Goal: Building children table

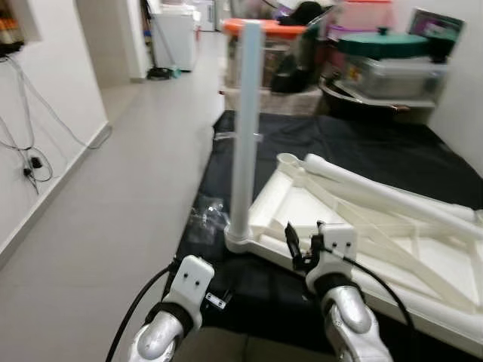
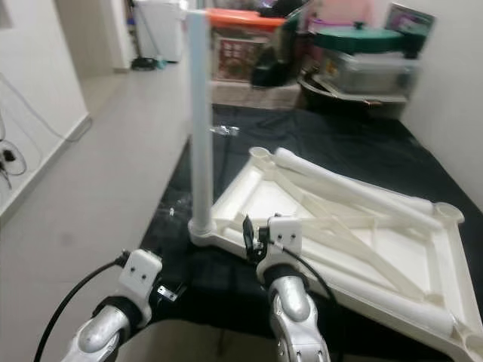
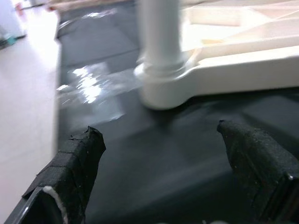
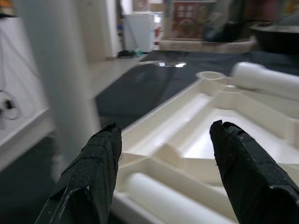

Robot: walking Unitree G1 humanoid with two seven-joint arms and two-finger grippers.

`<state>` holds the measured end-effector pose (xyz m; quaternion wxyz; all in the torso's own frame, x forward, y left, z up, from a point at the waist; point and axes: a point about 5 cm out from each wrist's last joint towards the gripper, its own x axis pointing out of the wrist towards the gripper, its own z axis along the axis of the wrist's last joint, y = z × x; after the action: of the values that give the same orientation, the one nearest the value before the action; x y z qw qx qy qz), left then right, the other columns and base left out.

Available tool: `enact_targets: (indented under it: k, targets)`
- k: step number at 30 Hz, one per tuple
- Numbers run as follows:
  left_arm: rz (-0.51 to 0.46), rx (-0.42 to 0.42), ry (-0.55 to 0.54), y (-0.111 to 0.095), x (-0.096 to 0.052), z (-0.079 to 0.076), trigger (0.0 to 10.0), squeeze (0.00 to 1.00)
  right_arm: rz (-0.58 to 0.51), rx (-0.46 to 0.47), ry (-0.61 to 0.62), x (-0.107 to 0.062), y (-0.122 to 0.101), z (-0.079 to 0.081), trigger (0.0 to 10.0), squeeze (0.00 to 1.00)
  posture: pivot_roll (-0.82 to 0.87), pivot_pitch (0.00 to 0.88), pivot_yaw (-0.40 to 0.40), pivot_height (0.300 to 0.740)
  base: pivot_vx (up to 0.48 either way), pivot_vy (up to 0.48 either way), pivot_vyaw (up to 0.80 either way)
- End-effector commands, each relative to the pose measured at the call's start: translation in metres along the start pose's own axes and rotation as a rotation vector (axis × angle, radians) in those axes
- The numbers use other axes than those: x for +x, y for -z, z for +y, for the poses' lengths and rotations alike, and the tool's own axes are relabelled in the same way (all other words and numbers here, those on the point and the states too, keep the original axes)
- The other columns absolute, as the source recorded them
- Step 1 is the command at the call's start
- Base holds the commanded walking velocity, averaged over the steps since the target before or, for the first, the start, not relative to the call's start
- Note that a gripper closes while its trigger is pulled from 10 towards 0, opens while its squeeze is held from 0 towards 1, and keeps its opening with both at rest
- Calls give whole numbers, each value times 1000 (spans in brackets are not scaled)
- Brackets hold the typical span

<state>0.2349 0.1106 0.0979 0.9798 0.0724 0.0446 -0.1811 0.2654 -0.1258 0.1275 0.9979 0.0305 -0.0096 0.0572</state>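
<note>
One upside-down white plastic children's table top (image 1: pixel 423 256) is laid on a black cloth mat (image 1: pixel 377 151) spread over a raised table. At the corner of the table top nearest the robot's left, a tall white cylindrical plastic leg (image 1: pixel 246 128) is seen standing upright in its round socket. Two further white tubular legs (image 2: pixel 355 188) are seen lying loose across the ribbed underside, pointing from the far corner toward the robot's right. A crumpled clear plastic bag (image 1: pixel 205 219) is seen on the mat just beside the standing leg's base.

The left gripper (image 3: pixel 161 154) is held low above the black mat, near the socket of the upright leg but apart from it; its two black fingers are spread wide and nothing is gripped between them. The right gripper (image 4: pixel 163 163) is held over the near edge of the table top, just beside the upright leg; its fingers (image 4: pixel 243 168) are likewise spread wide and nothing is held.

Beyond the mat, a cluttered low shelf of boxes with a green round lid (image 1: pixel 381 44) and an orange lid (image 1: pixel 264 26) is seen against the far wall, and dark cables (image 1: pixel 26 128) are seen hanging on the white wall to the robot's left.
</note>
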Motion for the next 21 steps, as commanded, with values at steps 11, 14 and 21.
enact_targets:
  k: [11,14,21]
  targets:
    - [-12,-20,-96,-1,-3,10,10000,0,8,-8,238,6,-2,-35,10000,0,115,0,-60,740,0,0,0]
    - [11,-15,-114,1,-2,10,10000,0,16,-2,260,8,-2,-40,10000,0,115,0,-58,740,0,0,0]
    - [30,-76,-131,5,0,13,10000,0,23,23,226,10,0,-32,10000,0,119,0,-60,740,0,0,0]
